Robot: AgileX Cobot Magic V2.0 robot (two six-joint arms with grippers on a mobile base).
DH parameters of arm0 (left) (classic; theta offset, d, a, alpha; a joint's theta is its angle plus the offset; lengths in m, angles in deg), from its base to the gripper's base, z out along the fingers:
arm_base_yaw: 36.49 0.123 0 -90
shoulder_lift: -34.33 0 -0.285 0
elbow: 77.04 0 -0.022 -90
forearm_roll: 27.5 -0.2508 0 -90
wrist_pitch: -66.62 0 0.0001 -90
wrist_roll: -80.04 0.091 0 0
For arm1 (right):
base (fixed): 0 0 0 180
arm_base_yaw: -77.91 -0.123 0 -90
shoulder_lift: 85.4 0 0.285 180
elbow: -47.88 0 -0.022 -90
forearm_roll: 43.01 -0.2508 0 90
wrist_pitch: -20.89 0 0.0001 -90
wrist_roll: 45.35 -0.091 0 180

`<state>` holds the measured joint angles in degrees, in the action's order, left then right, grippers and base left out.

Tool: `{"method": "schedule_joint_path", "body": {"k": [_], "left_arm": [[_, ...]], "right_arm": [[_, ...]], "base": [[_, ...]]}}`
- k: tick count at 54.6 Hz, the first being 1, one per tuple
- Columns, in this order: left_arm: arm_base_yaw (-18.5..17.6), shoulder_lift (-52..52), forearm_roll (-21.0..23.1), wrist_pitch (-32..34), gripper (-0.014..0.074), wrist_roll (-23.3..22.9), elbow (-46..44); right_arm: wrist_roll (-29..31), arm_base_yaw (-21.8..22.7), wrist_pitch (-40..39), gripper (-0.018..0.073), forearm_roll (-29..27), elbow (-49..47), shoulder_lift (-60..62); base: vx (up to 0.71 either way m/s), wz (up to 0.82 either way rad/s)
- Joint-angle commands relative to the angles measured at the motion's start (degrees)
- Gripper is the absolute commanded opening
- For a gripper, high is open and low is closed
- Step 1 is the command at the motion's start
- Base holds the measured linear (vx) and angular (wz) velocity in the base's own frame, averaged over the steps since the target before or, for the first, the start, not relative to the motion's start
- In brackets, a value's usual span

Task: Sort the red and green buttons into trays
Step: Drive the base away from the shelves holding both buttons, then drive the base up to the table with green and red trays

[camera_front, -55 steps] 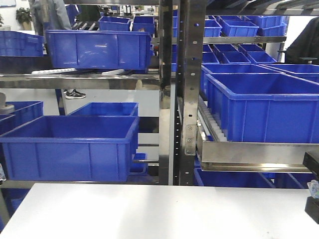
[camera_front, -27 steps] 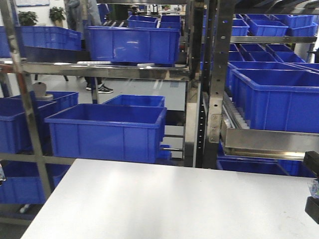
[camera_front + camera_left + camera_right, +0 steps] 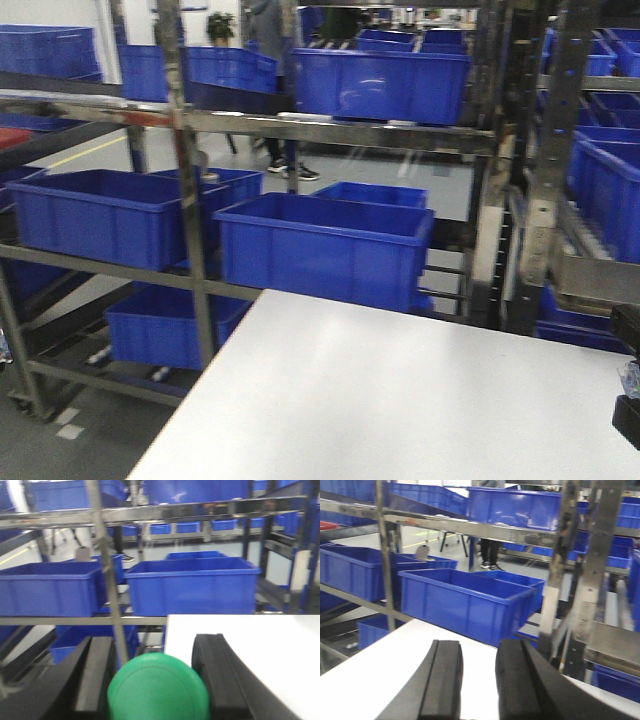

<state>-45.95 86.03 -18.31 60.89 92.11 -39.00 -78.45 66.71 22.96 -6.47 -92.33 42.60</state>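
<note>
In the left wrist view my left gripper [image 3: 156, 646] is shut on the green button [image 3: 159, 689]. Its round domed cap fills the gap between the two black fingers [image 3: 97, 672], and its base is hidden. The gripper hangs over the left edge of the white table [image 3: 250, 645]. In the right wrist view my right gripper [image 3: 479, 651] is open and empty, with bare white table [image 3: 385, 675] showing between its fingers. The red button and the red and green trays are out of view. In the front view only a dark arm part [image 3: 626, 385] shows at the right edge.
Steel racks [image 3: 190, 200] with deep blue crates [image 3: 325, 245] stand beyond the table's far edge and to its left. Grey floor [image 3: 90, 430] lies left of the table [image 3: 400, 400]. A person's legs [image 3: 285, 150] show behind the racks. A sliver of something red [image 3: 12, 137] shows at far left.
The front view has swung left. The racks and crates slid right in frame, and more of the floor beside the table's left edge came into sight.
</note>
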Motion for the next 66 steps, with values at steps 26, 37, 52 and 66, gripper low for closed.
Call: {"method": "schedule_joint_path", "body": {"k": [26, 37, 52, 66], "left_arm": [[-0.4, -0.3, 0.7, 5.0, -0.0006, -0.4, -2.4], [-0.4, -0.3, 0.7, 5.0, -0.0006, -0.4, -2.4], [-0.4, -0.3, 0.7, 5.0, -0.0006, -0.4, -2.4], [-0.4, -0.3, 0.7, 5.0, -0.0006, -0.4, -2.4]], "right_arm": [[0.4, -0.1, -4.1, -0.0009, 0.2, -2.2, 0.5], [0.4, -0.1, -4.1, -0.0009, 0.2, -2.2, 0.5], [0.4, -0.1, -4.1, -0.0009, 0.2, -2.2, 0.5], [0.4, -0.1, -4.1, -0.0009, 0.2, -2.2, 0.5]], "base": [[-0.02, 0.60], [0.07, 0.68], [0.14, 0.58], [0.18, 0.58]]}}
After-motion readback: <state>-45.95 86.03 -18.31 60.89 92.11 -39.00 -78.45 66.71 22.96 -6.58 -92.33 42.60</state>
